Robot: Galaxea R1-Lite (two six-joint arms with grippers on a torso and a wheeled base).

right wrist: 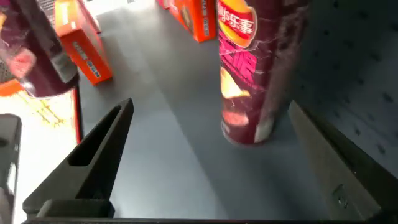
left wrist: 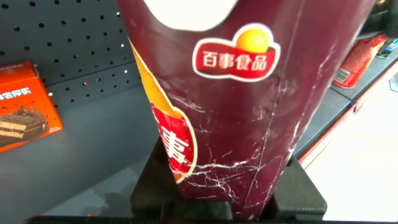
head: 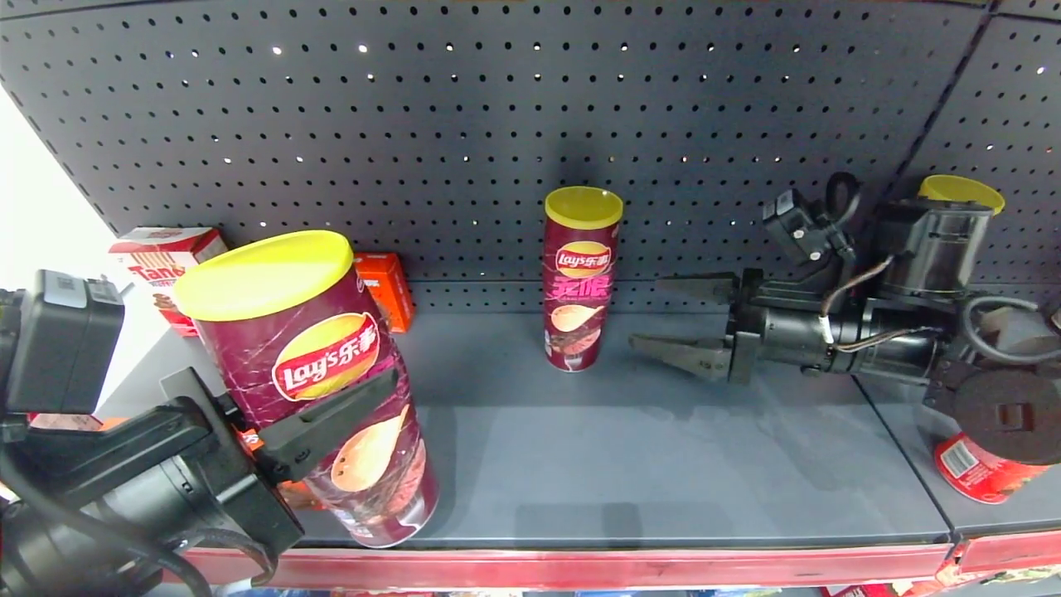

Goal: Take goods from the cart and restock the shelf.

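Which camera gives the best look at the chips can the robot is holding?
The head view: the whole can, lid to base, tilted in the left tool. The left wrist view has a close stretch of its side; the right wrist view catches a small part of it.

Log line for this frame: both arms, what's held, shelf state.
left pincer: shut on tilted chip can at shelf front | right pincer: open, empty, beside upright can near pegboard | step: not yet released
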